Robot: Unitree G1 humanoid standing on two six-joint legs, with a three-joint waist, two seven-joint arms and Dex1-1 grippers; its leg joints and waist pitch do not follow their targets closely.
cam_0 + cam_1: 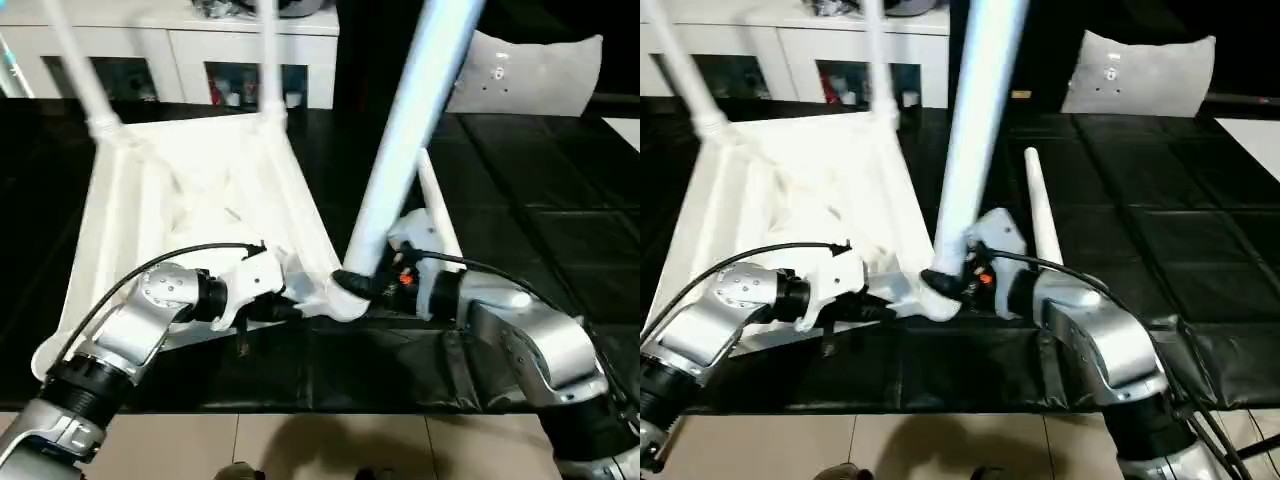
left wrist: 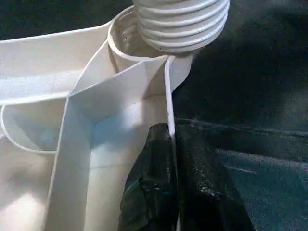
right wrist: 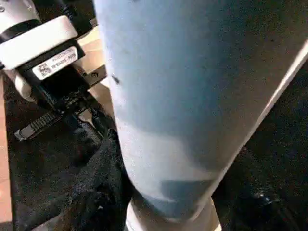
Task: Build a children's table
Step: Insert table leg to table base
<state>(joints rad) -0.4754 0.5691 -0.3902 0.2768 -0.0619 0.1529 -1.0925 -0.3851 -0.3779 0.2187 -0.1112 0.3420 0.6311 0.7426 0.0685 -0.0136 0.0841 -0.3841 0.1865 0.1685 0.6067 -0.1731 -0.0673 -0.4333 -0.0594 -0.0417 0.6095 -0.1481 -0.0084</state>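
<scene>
Left jaws (image 2: 168,183) pinching the tabletop (image 1: 180,200) rim — right jaws (image 1: 362,283) around the leg (image 1: 400,150) above the corner socket (image 1: 340,298).

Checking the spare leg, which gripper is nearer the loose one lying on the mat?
Right. The right gripper sits just beside the loose leg; the left gripper is farther, at the tabletop rim.

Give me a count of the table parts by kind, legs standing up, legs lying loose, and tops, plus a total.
Upright legs in or above corner sockets: 3
Loose leg lying on the black mat: 1
Table top, underside up: 1
Total: 5
</scene>
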